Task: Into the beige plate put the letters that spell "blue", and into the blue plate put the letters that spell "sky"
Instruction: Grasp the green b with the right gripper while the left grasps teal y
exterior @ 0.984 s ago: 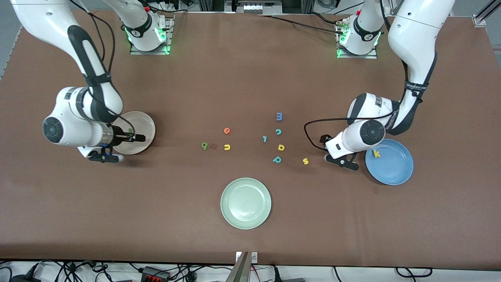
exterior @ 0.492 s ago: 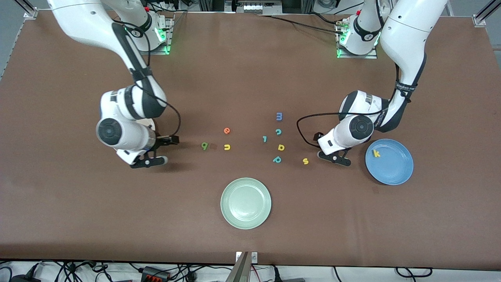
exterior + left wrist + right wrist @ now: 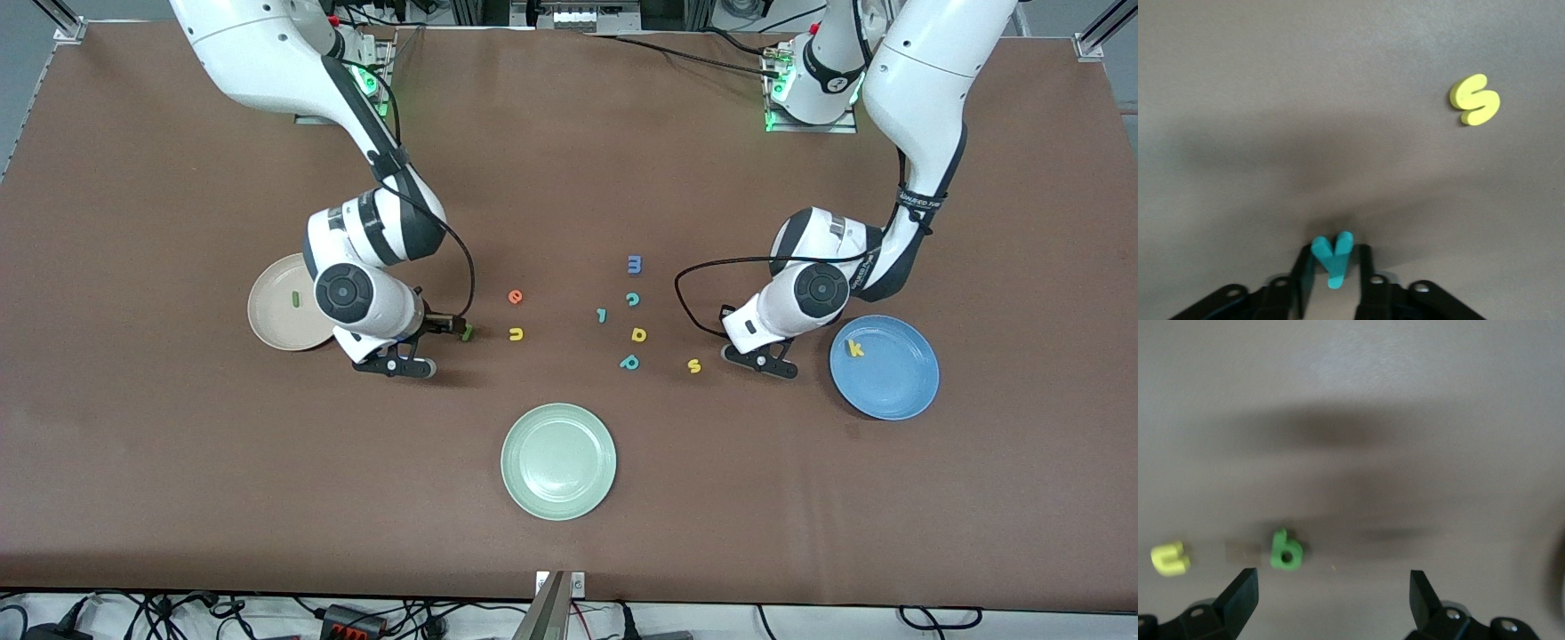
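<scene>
While our left hand (image 3: 1333, 280) closes around the teal y (image 3: 1332, 257) and our right hand (image 3: 1331, 593) gapes over the green b (image 3: 1285, 551), the blue plate (image 3: 898, 391) holds only k (image 3: 855, 348), the beige plate (image 3: 267, 320) only l (image 3: 294, 300).

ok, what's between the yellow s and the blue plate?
Left gripper closing around the teal y, per front and left wrist views; right gripper open over green b.

The right arm reaches down from the frame's top, its right gripper (image 3: 1331, 595) held low with jaws spread wide. The left arm is folded at the elbow, and its left gripper (image 3: 1334, 270) is closing around the teal y (image 3: 1327, 250), still on the table.
</scene>
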You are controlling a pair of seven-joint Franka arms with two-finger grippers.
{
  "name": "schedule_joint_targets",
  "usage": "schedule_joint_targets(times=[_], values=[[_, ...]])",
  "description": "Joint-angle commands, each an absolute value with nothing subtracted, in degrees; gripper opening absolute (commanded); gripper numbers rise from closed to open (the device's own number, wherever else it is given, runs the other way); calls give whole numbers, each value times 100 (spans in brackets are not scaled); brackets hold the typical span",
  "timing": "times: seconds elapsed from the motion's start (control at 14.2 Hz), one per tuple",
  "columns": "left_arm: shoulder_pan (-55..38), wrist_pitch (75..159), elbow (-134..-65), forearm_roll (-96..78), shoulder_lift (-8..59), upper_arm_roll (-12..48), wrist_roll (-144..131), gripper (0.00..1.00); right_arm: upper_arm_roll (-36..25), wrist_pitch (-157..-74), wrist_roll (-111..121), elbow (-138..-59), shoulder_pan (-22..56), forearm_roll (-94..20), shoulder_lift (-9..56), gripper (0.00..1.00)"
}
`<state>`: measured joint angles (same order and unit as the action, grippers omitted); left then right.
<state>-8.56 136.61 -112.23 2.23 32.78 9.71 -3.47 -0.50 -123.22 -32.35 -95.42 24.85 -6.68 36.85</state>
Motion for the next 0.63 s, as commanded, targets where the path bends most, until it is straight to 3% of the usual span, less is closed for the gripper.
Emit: schedule_joint_targets(times=[0.0,0.07,0.56], values=[[-827,13720,-11189,352,3261,932,-431,12,-44,-12322,-4068,-9237,2680,-677,3972,100],[-817,13720,-11171,352,3252,932,-431,12,-44,-12418,-4087,-9237,2715,-694,4034,86],[-809,13676,-11101,352,3226,861,-395,7,-35,-12867,-4148,-9246,2909,-835,4236,63]])
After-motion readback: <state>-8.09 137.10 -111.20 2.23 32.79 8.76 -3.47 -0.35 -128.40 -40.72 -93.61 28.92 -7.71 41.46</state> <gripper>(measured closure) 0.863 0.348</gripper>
